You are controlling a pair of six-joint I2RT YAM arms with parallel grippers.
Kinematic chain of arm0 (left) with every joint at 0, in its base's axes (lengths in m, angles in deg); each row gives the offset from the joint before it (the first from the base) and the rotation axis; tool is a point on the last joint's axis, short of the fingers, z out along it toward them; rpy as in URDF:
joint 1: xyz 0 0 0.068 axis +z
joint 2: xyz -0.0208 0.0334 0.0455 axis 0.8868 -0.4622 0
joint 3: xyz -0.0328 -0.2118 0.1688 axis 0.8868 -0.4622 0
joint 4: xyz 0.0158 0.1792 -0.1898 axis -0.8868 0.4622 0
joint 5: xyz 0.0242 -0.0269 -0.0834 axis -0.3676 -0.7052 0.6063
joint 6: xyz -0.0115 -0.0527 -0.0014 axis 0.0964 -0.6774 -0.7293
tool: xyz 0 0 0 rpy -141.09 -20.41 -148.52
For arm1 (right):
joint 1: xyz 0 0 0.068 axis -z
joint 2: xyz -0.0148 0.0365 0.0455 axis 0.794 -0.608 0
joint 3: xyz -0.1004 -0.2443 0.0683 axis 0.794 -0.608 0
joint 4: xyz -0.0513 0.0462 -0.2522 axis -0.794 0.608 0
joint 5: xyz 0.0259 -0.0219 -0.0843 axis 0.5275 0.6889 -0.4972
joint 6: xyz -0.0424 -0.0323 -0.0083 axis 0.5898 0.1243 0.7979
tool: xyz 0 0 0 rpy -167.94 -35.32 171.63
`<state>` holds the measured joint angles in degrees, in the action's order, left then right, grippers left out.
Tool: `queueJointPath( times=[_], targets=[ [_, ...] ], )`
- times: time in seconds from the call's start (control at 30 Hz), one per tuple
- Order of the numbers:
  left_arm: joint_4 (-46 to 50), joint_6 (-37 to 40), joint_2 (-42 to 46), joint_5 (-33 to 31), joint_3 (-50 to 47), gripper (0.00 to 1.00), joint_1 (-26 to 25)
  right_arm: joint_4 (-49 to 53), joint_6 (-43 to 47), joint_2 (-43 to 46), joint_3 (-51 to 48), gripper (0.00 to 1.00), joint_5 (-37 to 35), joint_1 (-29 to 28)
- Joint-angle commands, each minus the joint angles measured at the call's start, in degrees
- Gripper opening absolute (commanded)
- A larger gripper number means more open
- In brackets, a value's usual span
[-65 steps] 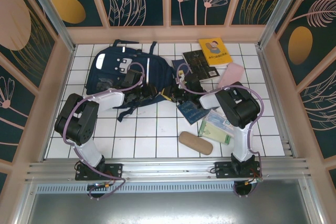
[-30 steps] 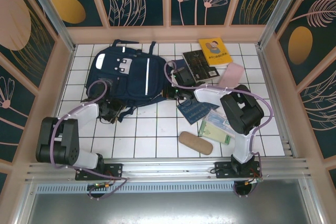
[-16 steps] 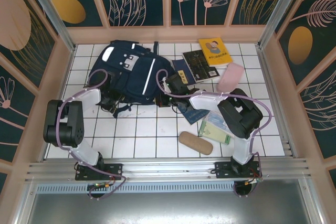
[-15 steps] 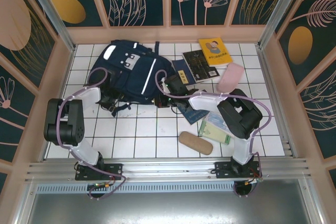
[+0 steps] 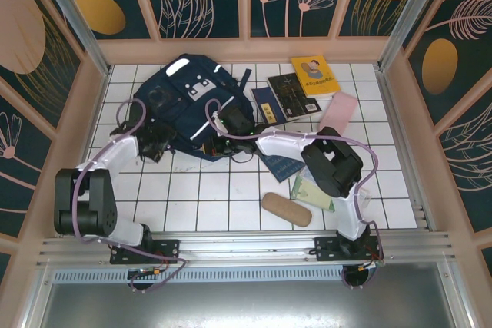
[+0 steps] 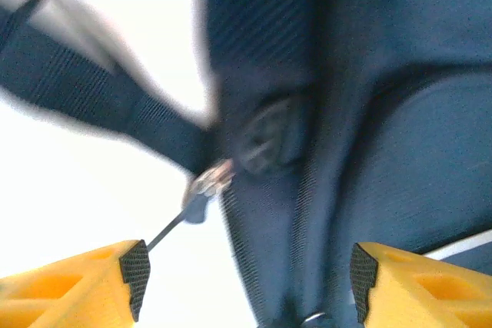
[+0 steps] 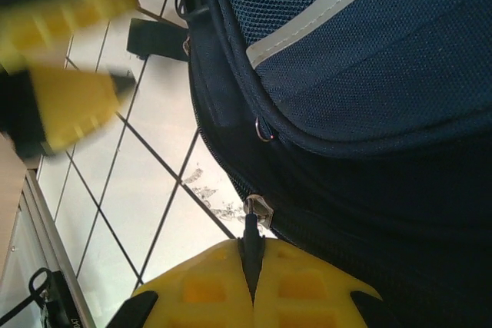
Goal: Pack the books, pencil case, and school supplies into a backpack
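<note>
Two grippers are at the backpack, which lies on the far-left part of the table; whether its zip is open at all I cannot tell. Right gripper: jaws together, pinched on the dark tab of a zipper pull at the bag's near edge. Left gripper: jaws apart, straddling a seam of blue fabric, gripping nothing. That view is blurred; a second pull hangs beside a strap. Nothing packed yet. Yellow book, black book and one dark blue book fan out toward the far-right corner. The other dark blue book sits mid-table, partly under the right arm. Pink pouch is toward the right edge; green-white packet and tan case are toward the near edge. Risks, as judged: with the left jaws open the bag has no anchor, so a tug on the tab may drag the whole bag over the tiles instead of running the slider. The tab is thin and held near its tip, so it may slip free. The zip line curves here, and loose fabric could snag the slider.
</note>
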<state>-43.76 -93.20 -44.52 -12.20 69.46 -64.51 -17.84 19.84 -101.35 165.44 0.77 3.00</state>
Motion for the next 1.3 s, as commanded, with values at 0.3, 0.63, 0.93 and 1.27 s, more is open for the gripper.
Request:
queueJointPath(
  times=[0.3, 0.63, 0.93, 1.27],
  targets=[
    [-10.9, -9.3, -2.2, 12.2, -6.7, 0.68, -0.6, -2.2, -3.3, -2.0, 3.6, 0.00, 3.0, -0.3],
    [-13.6, -9.9, -4.7, 13.3, -5.5, 0.56, -1.1, -1.5, -3.3, -2.7, 4.3, 0.00, 3.3, -0.7],
    [-14.5, -9.2, -6.7, 11.6, -5.7, 0.37, -1.3, 0.0, -1.9, -2.5, 4.8, 0.00, 3.3, -1.1],
    [-11.8, -6.1, -7.7, 6.5, -5.2, 0.00, -1.1, 6.7, 3.1, 0.8, 1.4, 0.00, -1.5, -0.6]
  ],
)
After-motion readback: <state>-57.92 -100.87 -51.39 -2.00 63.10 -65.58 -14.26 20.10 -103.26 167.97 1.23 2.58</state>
